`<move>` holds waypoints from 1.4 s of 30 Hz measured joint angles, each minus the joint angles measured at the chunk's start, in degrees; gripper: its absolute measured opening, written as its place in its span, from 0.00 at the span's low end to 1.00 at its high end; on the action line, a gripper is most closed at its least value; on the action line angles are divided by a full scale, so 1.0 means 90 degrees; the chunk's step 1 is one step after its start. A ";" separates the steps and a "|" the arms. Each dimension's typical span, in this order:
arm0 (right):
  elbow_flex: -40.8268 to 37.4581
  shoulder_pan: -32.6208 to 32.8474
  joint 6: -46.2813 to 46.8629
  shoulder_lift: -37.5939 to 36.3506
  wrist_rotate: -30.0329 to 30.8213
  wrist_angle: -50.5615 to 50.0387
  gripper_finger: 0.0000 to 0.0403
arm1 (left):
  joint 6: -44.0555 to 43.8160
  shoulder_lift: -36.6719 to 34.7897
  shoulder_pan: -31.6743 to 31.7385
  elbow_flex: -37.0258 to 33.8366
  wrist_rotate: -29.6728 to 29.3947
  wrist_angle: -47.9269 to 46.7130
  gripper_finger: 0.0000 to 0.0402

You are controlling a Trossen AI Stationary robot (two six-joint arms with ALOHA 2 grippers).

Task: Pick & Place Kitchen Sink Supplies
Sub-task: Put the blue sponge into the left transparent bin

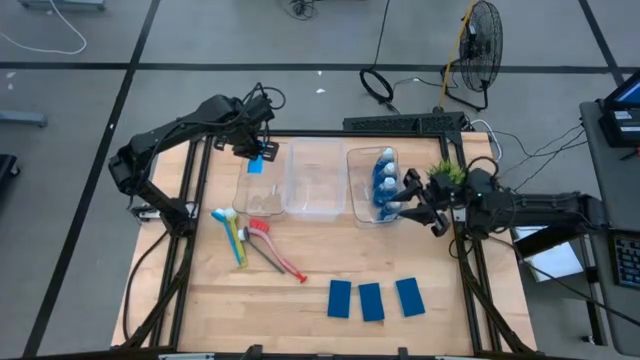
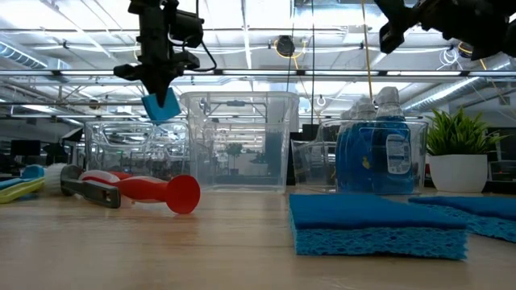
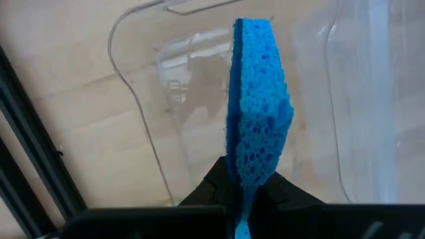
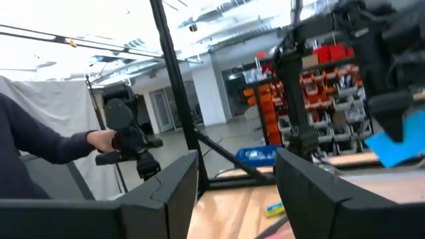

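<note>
Sponge (image 3: 255, 106) hangs clamped edgewise in the left gripper's (image 1: 256, 152) closed jaws over the ten-o'clock bin (image 1: 262, 185), long axis vertical in the wrist view. Right gripper (image 1: 412, 200) hovers parted beside the bottles (image 1: 384, 183); the high view shows three sponges (image 1: 371, 299) at five o'clock.

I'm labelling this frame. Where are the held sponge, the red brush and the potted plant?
held sponge (image 3: 255, 106): left wrist view, middle of its porous blue edge.
red brush (image 2: 145, 190): low view, middle of its red handle.
potted plant (image 2: 458, 171): low view, front of its white pot.

wooden table (image 1: 300, 300), sponges (image 1: 371, 300), brushes (image 1: 250, 240), bins (image 1: 313, 181)
</note>
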 joint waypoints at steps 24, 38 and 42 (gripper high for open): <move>0.0005 0.0000 -0.0259 -0.1021 0.0140 -0.0338 0.46 | 0.0208 0.1210 0.0006 -0.0002 -0.0135 0.0008 0.02; 0.0005 0.0000 -0.0135 -0.1026 0.0119 -0.0338 0.46 | 0.0042 0.1328 0.0006 -0.0483 -0.0505 0.0012 0.13; 0.0005 0.0000 -0.0041 -0.1026 0.0119 -0.0362 0.46 | 0.0042 0.1328 0.0006 -0.0542 -0.0505 0.0121 0.15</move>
